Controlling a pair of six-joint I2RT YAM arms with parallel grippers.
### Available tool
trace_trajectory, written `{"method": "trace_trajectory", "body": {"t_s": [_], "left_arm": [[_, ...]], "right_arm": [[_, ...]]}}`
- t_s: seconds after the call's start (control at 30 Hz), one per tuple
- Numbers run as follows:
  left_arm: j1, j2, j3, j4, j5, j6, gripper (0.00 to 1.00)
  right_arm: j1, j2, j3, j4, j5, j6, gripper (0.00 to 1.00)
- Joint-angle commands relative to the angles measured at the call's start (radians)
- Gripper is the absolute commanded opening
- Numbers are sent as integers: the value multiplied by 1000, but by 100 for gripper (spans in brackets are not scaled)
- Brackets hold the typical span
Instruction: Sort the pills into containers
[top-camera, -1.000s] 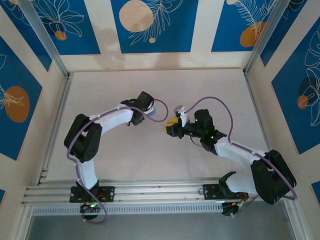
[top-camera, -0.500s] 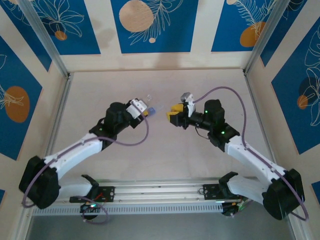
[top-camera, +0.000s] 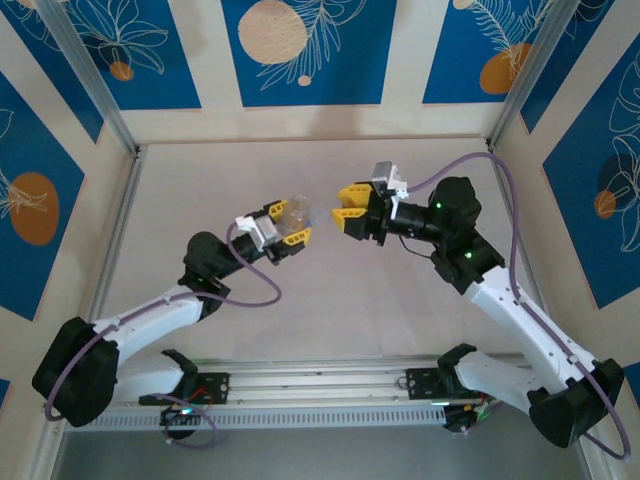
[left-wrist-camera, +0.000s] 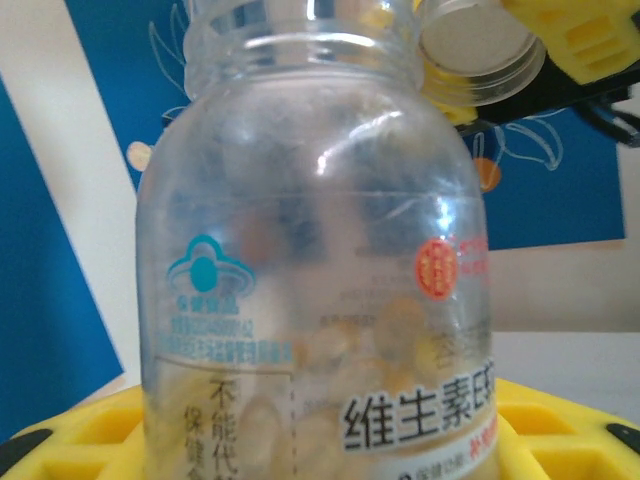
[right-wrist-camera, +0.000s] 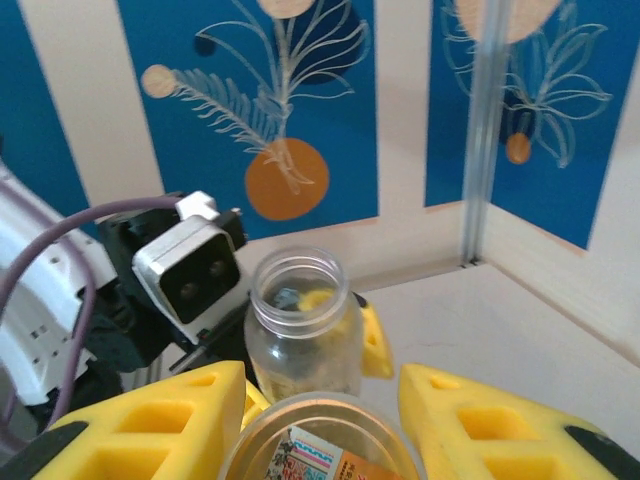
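Top external view: the left hand is clenched round a small round clear plastic vial, held over the pale surface. The right hand faces it, close but apart, and is grasping a round clear cap between its yellow fingers.

Left wrist view: the vial stands upright with its mouth open, printed with Chinese characters and a teal logo. The tan-beige pills lie as a heap in its lower half, and the cap sits up and to the right of the mouth.

Right wrist view: the vial stands just beyond the cap.
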Motion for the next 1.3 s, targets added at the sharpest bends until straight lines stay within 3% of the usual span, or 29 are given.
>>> {"method": "trace_trajectory", "body": {"t_s": [0.0,0.27,0.43,0.53,0.77,1.27], "left_arm": [[-14,2,-13,92,88,-64,0],[-49,5,-40,80,186,-56,0],[-63,16,-38,89,233,-56,0],[-69,13,-30,85,275,-59,0],[-85,22,-13,80,350,-71,0],[-94,21,78,-65,434,-49,0]], "right_arm": [[29,27,15,38,-106,-110,0],[102,49,-4,83,-159,-319,0],[134,72,44,-51,-213,-445,0],[136,90,75,-139,-225,-484,0],[135,96,63,-140,-230,-499,0],[136,180,212,-534,-388,-691,0]]}}
